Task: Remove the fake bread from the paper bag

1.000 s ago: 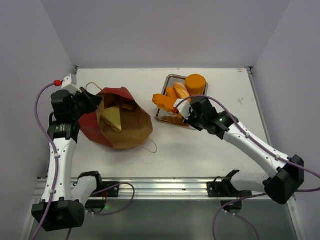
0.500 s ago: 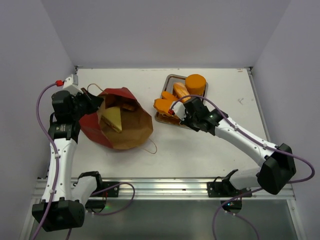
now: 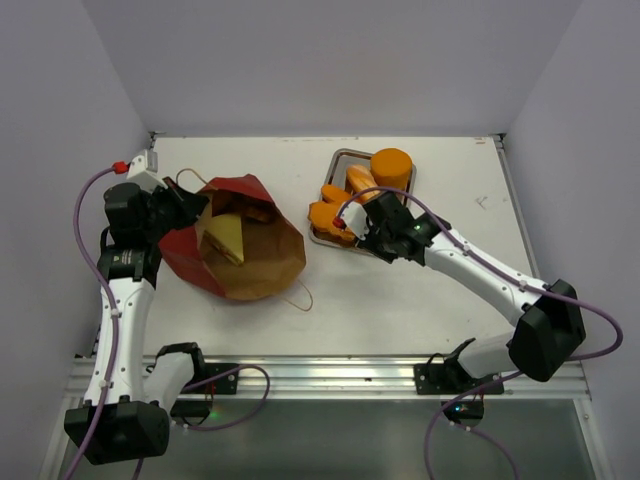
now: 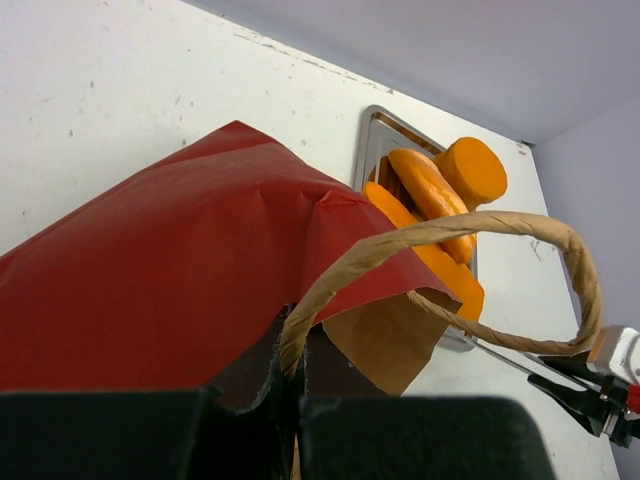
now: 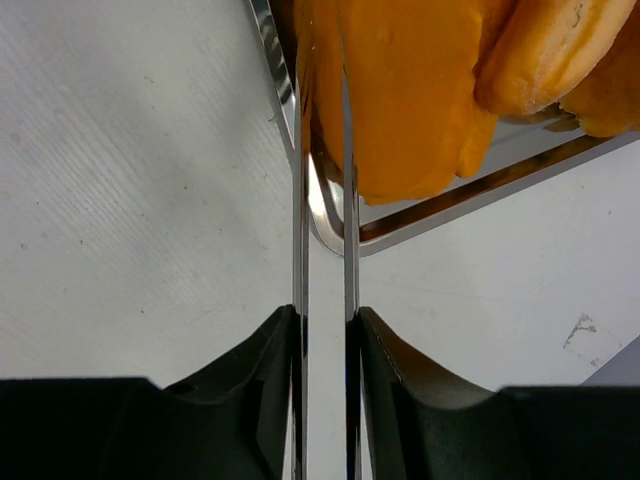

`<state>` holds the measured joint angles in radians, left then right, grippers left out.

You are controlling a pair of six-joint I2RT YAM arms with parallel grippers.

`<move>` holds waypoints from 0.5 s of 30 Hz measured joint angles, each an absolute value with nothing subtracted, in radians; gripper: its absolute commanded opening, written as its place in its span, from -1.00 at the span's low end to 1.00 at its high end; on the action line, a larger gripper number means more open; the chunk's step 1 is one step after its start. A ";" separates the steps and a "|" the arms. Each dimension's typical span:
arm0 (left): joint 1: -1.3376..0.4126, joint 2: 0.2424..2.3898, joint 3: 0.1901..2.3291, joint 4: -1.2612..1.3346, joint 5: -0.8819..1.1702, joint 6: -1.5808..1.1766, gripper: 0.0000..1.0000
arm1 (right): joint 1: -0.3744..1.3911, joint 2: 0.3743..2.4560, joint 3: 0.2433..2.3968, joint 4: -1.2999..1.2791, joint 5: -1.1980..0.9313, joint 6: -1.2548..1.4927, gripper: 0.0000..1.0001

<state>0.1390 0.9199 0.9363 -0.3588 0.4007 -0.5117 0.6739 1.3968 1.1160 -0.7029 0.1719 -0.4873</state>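
The red paper bag (image 3: 240, 245) lies on its side with its brown mouth open, and also shows in the left wrist view (image 4: 170, 270). A triangular sandwich (image 3: 225, 238) and a small roll (image 3: 256, 212) lie inside. My left gripper (image 3: 188, 205) is shut on the bag's rim and cord handle (image 4: 400, 240). My right gripper (image 3: 362, 222) is opening on thin metal tongs (image 5: 325, 200). The tong tips are letting go of a flat orange slab (image 5: 400, 100) at the tray's near-left corner (image 3: 325, 213). A round bun (image 3: 391, 167) and a baguette (image 3: 362, 181) lie on the tray.
The rectangular metal tray (image 3: 340, 156) stands at the back middle, right of the bag. The bag's second cord handle (image 3: 300, 292) lies on the table in front of the bag. White walls close the table at the back and sides.
My right gripper has moved down at the tray's near-left corner with the tongs. The orange slab has shifted a little. The left arm and the bag have barely moved.
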 measured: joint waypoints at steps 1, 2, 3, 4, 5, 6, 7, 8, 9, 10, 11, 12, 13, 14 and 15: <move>0.139 0.920 0.936 -0.359 0.402 -0.512 -1.00 | 0.674 1.397 1.121 -0.704 0.168 -0.487 -0.28; 0.139 0.920 0.936 -0.359 0.403 -0.511 -1.00 | 0.674 1.397 1.127 -0.704 0.165 -0.486 -0.28; 0.139 0.920 0.936 -0.359 0.405 -0.511 -1.00 | 0.674 1.397 1.132 -0.704 0.163 -0.486 -0.25; 0.139 0.920 0.936 -0.359 0.406 -0.511 -1.00 | 0.674 1.397 1.134 -0.704 0.162 -0.485 -0.24; 0.139 0.920 0.936 -0.359 0.408 -0.511 -1.00 | 0.674 1.396 1.135 -0.704 0.160 -0.485 -0.24; 0.139 0.920 0.936 -0.359 0.409 -0.511 -1.00 | 0.674 1.396 1.135 -0.707 0.157 -0.485 -0.24; 0.139 0.920 0.936 -0.359 0.410 -0.511 -1.00 | 0.674 1.396 1.135 -0.711 0.152 -0.484 -0.24; 0.139 0.920 0.936 -0.359 0.413 -0.511 -1.00 | 0.674 1.396 1.135 -0.717 0.144 -0.483 -0.24; 0.139 0.920 0.936 -0.359 0.414 -0.511 -1.00 | 0.674 1.396 1.135 -0.720 0.139 -0.483 -0.24; 0.139 0.920 0.936 -0.359 0.416 -0.510 -1.00 | 0.674 1.396 1.135 -0.723 0.137 -0.483 -0.24; 0.139 0.920 0.936 -0.359 0.417 -0.508 -1.00 | 0.674 1.396 1.137 -0.727 0.134 -0.483 -0.25; 0.139 0.920 0.936 -0.359 0.418 -0.506 -1.00 | 0.674 1.395 1.139 -0.731 0.129 -0.482 -0.25; 0.139 0.920 0.936 -0.359 0.422 -0.502 -1.00 | 0.674 1.393 1.142 -0.735 0.120 -0.482 -0.26; 0.139 0.920 0.936 -0.359 0.423 -0.500 -1.00 | 0.674 1.390 1.147 -0.740 0.112 -0.481 -0.27; 0.139 0.920 0.936 -0.359 0.429 -0.493 -1.00 | 0.674 1.385 1.153 -0.745 0.106 -0.480 -0.27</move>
<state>0.1390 0.9199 0.9363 -0.3588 0.4286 -0.4931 0.6739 1.3849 1.1526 -0.7452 0.1062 -0.4801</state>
